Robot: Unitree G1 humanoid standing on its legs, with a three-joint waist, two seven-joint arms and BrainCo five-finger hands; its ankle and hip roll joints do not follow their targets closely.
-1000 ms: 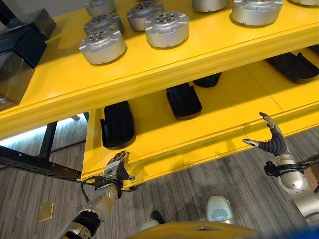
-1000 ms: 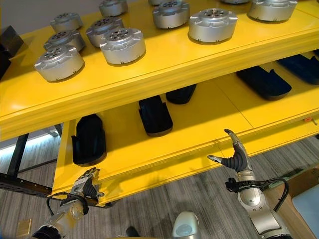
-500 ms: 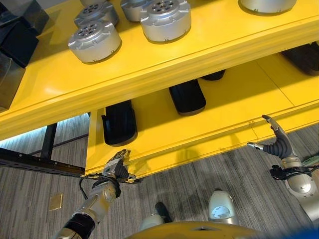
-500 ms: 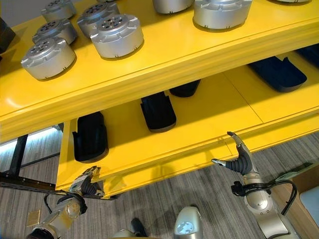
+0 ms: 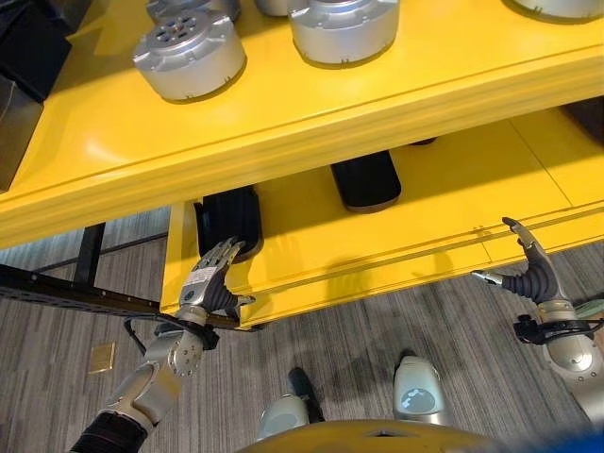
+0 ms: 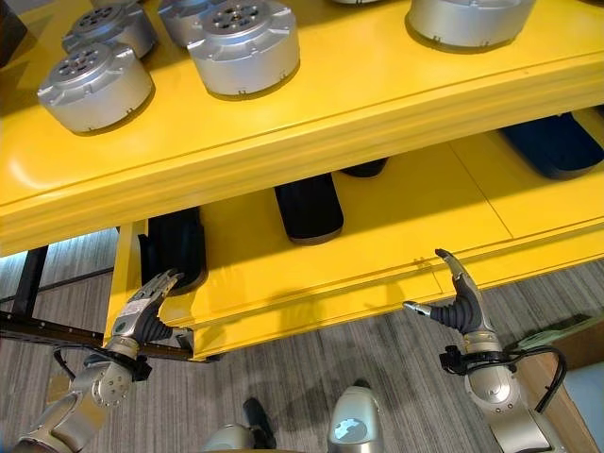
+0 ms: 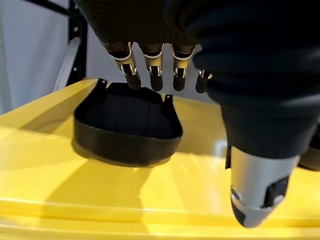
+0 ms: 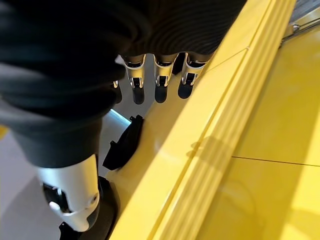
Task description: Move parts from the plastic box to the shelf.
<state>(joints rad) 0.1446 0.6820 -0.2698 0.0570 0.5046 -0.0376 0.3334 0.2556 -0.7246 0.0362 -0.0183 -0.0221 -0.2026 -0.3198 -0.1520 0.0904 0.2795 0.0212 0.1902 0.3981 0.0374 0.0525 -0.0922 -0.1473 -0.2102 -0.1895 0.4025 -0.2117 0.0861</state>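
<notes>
A black moulded part (image 5: 226, 217) lies at the left end of the yellow lower shelf (image 5: 444, 226). My left hand (image 5: 209, 283) hovers at the shelf's front left corner, just in front of that part, open with straight fingers and holding nothing. In the left wrist view its fingers (image 7: 154, 75) point at the black part (image 7: 127, 125) without touching it. My right hand (image 5: 528, 274) is open and empty, just off the shelf's front edge at the right. Its wrist view shows straight fingers (image 8: 160, 80) beside the shelf edge (image 8: 210, 150).
More black parts (image 5: 366, 179) (image 6: 557, 142) lie farther along the lower shelf. Several silver round parts (image 5: 189, 55) (image 5: 342, 24) stand on the upper shelf (image 5: 311, 113), which overhangs the lower one. Dark boxes (image 5: 19, 75) sit at its left end. A black frame bar (image 5: 66, 293) runs left of the shelf.
My left hand has risen from below the shelf's front edge to the level of the black part. The camera has shifted. The right hand has hardly moved.
</notes>
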